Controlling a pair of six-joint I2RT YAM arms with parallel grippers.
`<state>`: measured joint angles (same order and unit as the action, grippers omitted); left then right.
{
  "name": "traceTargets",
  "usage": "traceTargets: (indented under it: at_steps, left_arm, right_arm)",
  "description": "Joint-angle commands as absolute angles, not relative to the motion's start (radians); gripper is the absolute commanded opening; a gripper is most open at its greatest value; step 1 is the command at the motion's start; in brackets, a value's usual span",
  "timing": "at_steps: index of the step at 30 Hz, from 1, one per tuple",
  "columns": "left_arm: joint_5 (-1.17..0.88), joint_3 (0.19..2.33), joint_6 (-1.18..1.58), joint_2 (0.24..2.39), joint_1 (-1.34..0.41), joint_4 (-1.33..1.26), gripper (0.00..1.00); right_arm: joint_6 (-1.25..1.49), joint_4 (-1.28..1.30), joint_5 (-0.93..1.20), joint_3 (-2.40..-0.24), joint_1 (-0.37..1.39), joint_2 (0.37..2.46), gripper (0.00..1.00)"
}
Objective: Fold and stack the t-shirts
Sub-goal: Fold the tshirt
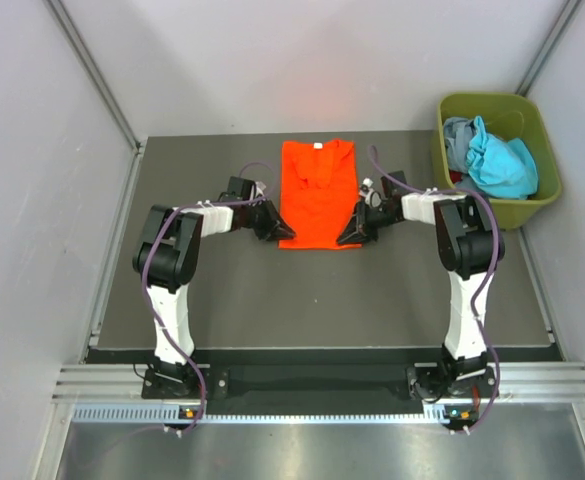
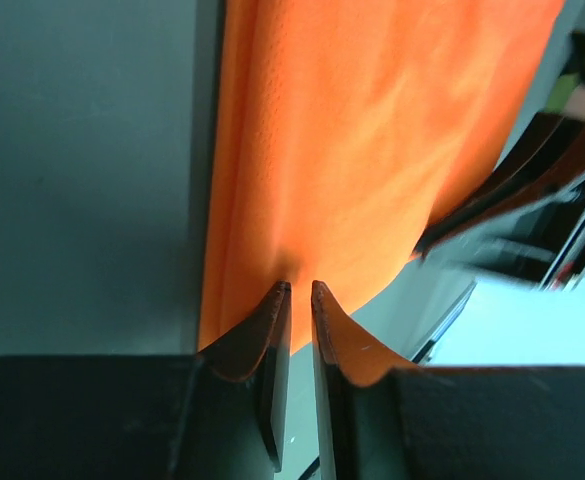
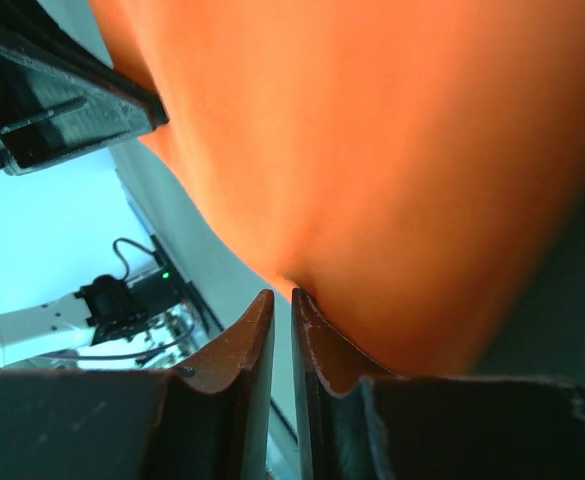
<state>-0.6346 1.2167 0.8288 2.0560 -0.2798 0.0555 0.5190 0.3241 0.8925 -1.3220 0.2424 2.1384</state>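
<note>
Clamped on near hem corners of the orange t-shirt [image 1: 317,195]: left gripper [image 1: 284,232] and right gripper [image 1: 348,236], one each side. Beyond, spread flat on the table [image 1: 222,300], long axis running away toward the collar; probably to fold forward.

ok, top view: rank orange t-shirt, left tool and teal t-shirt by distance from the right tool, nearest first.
1. orange t-shirt: centre of the table; its near-right corner is pinched in the right tool.
2. left tool: to the left, across the shirt's near hem, at the other corner.
3. teal t-shirt: far right, inside the olive bin.
</note>
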Motion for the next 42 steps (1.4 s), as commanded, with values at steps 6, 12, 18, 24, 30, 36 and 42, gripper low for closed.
traceTargets:
  at_steps: [6, 12, 18, 24, 30, 36, 42]
  left_arm:
    - [-0.569, 1.216, 0.629, 2.001, -0.272, 0.239, 0.19]
    - [-0.644, 1.215, 0.678, 1.898, -0.273, 0.232, 0.22]
    - [-0.69, 1.203, 0.831, 1.94, -0.281, 0.039, 0.21]
    - [-0.669, 1.172, 0.819, 2.009, -0.282, 0.026, 0.2]
    - [-0.591, 1.075, 0.71, 1.95, -0.281, 0.106, 0.2]
    - [-0.587, 1.089, 0.656, 1.835, -0.281, 0.158, 0.21]
    - [-0.666, 1.241, 0.808, 1.949, -0.275, -0.033, 0.23]
  right_arm:
    - [0.292, 0.474, 0.801, -1.304, 0.15, 2.074, 0.14]
    - [0.282, 0.5, 0.819, -1.324, 0.167, 1.977, 0.16]
    - [0.413, 0.385, 0.883, -1.358, 0.233, 2.003, 0.18]
    - [0.373, 0.414, 0.821, -1.341, 0.224, 2.065, 0.18]
    - [0.258, 0.476, 0.7, -1.24, 0.177, 2.03, 0.19]
    - [0.248, 0.508, 0.646, -1.227, 0.17, 1.902, 0.24]
    - [0.365, 0.42, 0.715, -1.344, 0.176, 1.945, 0.28]
